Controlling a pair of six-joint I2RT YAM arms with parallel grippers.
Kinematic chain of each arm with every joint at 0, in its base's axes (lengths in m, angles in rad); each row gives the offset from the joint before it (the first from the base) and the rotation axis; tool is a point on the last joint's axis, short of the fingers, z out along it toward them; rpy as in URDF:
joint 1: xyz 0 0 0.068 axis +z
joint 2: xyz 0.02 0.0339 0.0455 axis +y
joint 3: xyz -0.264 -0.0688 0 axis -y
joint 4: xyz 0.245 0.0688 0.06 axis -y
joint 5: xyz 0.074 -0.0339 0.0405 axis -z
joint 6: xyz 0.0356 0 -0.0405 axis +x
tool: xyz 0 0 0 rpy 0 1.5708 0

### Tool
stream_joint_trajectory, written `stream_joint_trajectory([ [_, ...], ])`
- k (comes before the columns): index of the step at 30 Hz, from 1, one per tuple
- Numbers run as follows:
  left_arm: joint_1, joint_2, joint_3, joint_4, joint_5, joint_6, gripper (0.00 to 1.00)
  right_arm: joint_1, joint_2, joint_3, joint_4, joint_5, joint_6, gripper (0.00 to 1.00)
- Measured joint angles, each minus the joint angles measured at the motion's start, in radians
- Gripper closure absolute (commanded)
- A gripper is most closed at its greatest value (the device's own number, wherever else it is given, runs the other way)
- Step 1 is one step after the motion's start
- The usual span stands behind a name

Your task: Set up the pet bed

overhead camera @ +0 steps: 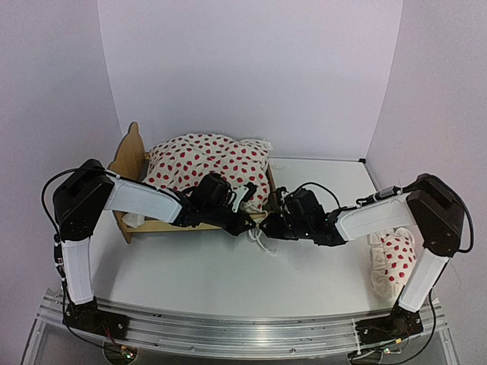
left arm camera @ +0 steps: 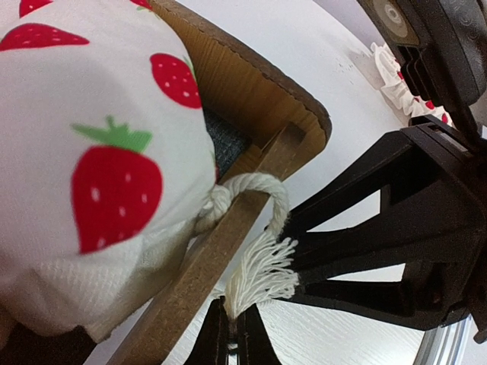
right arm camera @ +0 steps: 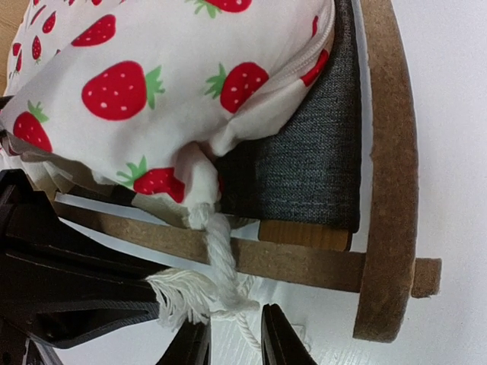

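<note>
The pet bed (overhead camera: 131,156) stands at the back left, a strawberry-print duvet (overhead camera: 205,160) heaped on it. Both grippers meet at its near right corner. My left gripper (left arm camera: 232,315) is shut on the frayed tassel (left arm camera: 266,270) of a white cord (left arm camera: 262,190) that loops from the duvet (left arm camera: 91,152) over the wooden side rail (left arm camera: 221,258). My right gripper (right arm camera: 236,334) is open just below the rail (right arm camera: 304,262); a thin strand of the cord (right arm camera: 221,255) hangs between its fingers. The grey fabric base (right arm camera: 312,167) and the footboard (right arm camera: 388,152) show beside the duvet (right arm camera: 152,68).
A small red-dotted pillow (overhead camera: 394,258) lies at the right edge of the table, beside the right arm's base. Loose white cord (overhead camera: 262,242) trails on the table under the two grippers (overhead camera: 259,223). White walls close the back and sides.
</note>
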Motion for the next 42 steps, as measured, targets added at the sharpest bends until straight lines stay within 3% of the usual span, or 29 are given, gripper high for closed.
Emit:
stream_joint_trajectory([
  [5, -0.001, 0.000, -0.003, 0.007, -0.008, 0.000, 1.00, 0.000, 0.012, 0.001, 0.017, 0.005, 0.001, 0.80],
  [12, -0.002, -0.002, -0.006, 0.006, -0.021, 0.000, 1.00, 0.000, 0.081, 0.031, 0.045, 0.019, 0.005, 1.00],
  [20, -0.004, -0.005, -0.010, 0.009, -0.035, 0.004, 1.00, 0.000, 0.011, -0.022, 0.038, 0.000, -0.034, 1.00],
  [33, -0.005, 0.021, -0.011, 0.079, 0.067, 0.131, 1.00, 0.000, -0.074, -0.023, -0.025, -0.213, -0.115, 1.00],
  [42, -0.005, 0.087, -0.016, 0.195, 0.205, 0.330, 1.00, -0.004, -0.074, -0.001, -0.100, -0.258, -0.115, 0.88],
])
